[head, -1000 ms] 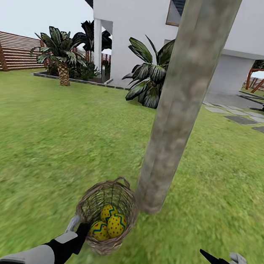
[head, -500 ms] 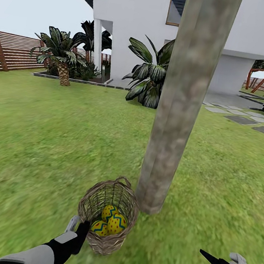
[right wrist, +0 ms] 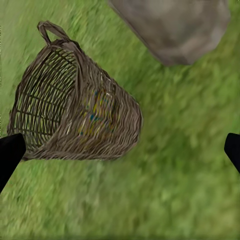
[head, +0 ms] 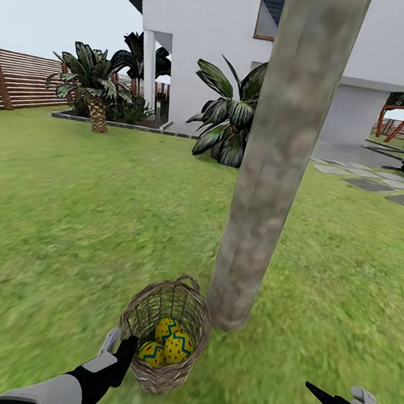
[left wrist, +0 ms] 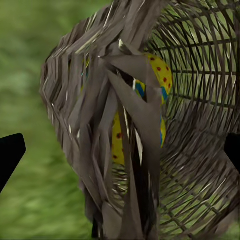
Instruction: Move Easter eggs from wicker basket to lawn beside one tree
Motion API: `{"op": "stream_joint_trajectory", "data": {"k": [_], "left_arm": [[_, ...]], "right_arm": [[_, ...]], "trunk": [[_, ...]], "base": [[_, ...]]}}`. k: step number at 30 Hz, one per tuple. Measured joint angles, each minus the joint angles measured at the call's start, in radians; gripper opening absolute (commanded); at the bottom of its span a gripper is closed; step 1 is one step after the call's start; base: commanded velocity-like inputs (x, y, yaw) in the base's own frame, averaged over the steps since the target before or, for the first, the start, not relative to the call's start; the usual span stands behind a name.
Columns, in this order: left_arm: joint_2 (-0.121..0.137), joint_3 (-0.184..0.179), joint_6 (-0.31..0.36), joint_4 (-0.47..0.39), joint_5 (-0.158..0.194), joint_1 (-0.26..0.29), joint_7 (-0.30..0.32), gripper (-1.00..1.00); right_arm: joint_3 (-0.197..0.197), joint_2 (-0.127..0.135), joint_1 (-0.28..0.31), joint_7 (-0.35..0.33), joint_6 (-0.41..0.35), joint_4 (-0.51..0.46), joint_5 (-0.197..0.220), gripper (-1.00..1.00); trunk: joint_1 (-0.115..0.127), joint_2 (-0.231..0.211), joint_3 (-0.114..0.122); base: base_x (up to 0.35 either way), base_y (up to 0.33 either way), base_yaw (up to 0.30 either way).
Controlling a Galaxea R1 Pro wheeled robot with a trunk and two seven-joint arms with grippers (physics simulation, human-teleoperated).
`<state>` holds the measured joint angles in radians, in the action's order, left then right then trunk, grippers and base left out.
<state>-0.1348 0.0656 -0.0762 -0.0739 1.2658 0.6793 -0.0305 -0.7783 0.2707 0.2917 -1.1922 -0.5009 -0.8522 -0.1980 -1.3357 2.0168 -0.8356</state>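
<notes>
Here, on a wide green mottled lawn [head: 62,219], a small round brown woven wicker basket [head: 164,336] sits just beside the foot of a tall tree with a thick, smooth grey-brown trunk [head: 275,174]. The basket is tilted, its open mouth facing the camera in the head view. Three small yellow Easter eggs with red dots and blue zigzag bands [head: 168,343] lie clustered together inside it.

The left gripper [head: 119,349], black-fingered on a grey and black arm, is at the basket's near rim; its two dark fingertips [left wrist: 9,155] stand wide apart, with the basket wall between them but not squeezed. Through the open weave, the eggs [left wrist: 150,95] show at close range.

The right gripper [head: 344,397] hangs low over the grass, well apart from the basket, its dark fingertips [right wrist: 9,155] also spread wide and holding nothing.

Beyond stand a white house [head: 210,27], a short scaly-trunked palm [head: 96,87] and a brown slatted wooden fence [head: 19,78].
</notes>
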Motion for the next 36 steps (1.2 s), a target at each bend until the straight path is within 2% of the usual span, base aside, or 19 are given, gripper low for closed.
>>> {"op": "stream_joint_trajectory", "data": {"k": [27,33,36], "left_arm": [[0.004,0.004,-0.002,0.003,0.000,0.000,0.000,1.00],[0.002,0.003,-0.002,0.002,0.000,0.000,0.000,1.00],[0.003,0.004,-0.002,0.001,0.000,0.000,0.000,1.00]], "right_arm": [[0.001,0.013,0.002,-0.013,-0.001,-0.017,-0.003,1.00],[0.000,0.010,0.002,-0.004,0.002,-0.020,-0.006,1.00],[0.002,0.008,0.002,0.032,0.037,-0.020,-0.016,1.00]], "trunk": [[0.104,-0.189,0.085],[0.127,-0.231,0.103],[0.138,-0.252,0.113]], "base": [[0.000,0.000,0.000],[0.000,0.000,0.000],[0.000,0.000,0.000]]}}
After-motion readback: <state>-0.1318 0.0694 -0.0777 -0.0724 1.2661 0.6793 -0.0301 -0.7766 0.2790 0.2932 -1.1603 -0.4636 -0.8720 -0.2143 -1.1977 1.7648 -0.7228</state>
